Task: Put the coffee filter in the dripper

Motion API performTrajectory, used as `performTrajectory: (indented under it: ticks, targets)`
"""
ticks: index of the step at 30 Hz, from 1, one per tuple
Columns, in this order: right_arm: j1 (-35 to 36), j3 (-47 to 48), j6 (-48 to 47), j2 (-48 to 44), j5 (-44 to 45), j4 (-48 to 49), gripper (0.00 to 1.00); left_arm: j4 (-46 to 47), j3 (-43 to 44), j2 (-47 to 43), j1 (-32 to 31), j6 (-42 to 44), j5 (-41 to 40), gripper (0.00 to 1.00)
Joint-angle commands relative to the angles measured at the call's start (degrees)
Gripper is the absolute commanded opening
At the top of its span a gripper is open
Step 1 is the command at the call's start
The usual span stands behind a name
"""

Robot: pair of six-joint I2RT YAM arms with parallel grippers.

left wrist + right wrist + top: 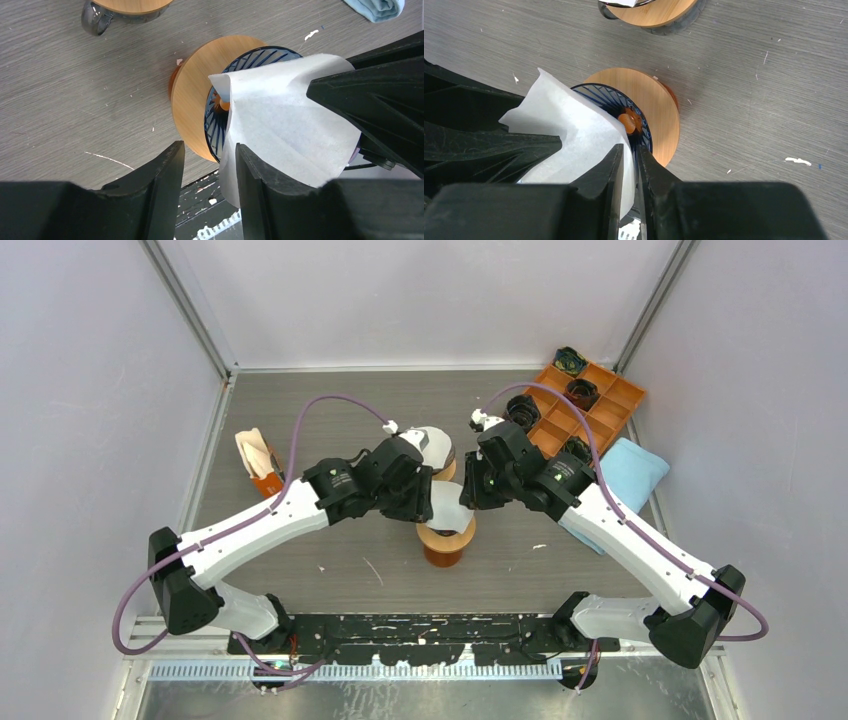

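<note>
The white paper coffee filter [447,506] hangs partly opened over the dripper [445,543], a blue ribbed cone in a wooden collar on an orange base, at the table's middle. My right gripper [468,498] is slightly open around the filter's edge [564,120] just above the dripper's rim [659,112]. My left gripper [428,502] is open. In the left wrist view the filter [285,125] rests against the outer side of one finger [255,170], and its edge bulges slightly into the gap of the left gripper [209,147]. The dripper [195,100] lies just beyond it.
A second wooden-collared glass vessel [437,450] stands just behind the dripper. An orange compartment tray [590,405] with dark items sits at the back right, with a blue cloth [632,473] beside it. A small orange holder with pale paper [258,462] stands at the left.
</note>
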Motion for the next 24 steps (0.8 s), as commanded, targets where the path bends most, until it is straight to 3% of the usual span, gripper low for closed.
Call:
performTrajectory:
  ticks: [1,24]
  targets:
    - [-0.2,1.5,-1.2,-0.7,-0.7,2.1,0.25,0.4,2.7,-0.2,0.2,0.6,0.9,0.45]
    - [-0.2,-1.5,-3.8,0.7,2.1,2.3,0.43,0.7,1.0,1.9,0.6,0.9,0.7,0.57]
